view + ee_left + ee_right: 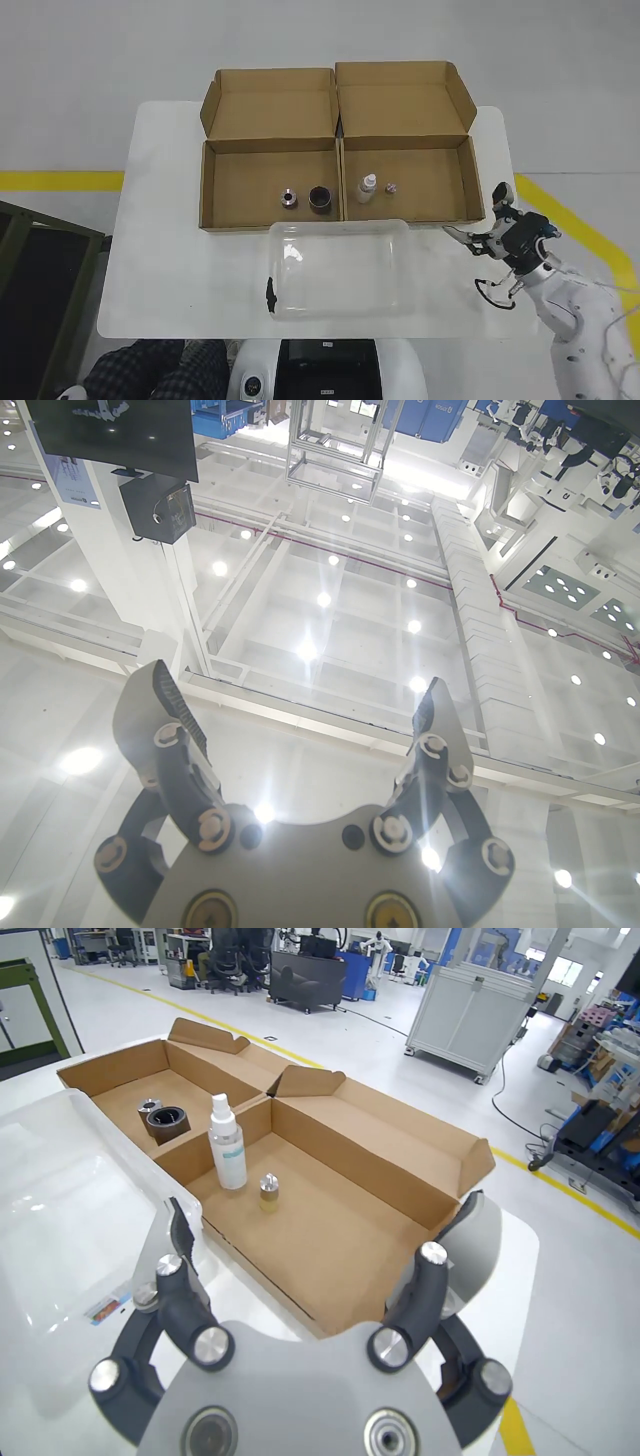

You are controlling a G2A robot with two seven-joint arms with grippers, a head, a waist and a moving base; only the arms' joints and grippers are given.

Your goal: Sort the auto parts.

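The right gripper (325, 1213), fingers apart and empty, hangs over the tabletop (160, 250) by the right box (440, 185), which holds a spray bottle (367, 187) and a small brass part (392, 186), the left box (225, 195) holds a metal cylinder (288, 198) and a dark ring (320, 198), and the left gripper (296, 677), also spread and empty, faces the ceiling.

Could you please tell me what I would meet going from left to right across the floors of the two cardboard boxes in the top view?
Small silver cylinder → dark ring → spray bottle → small capped part.
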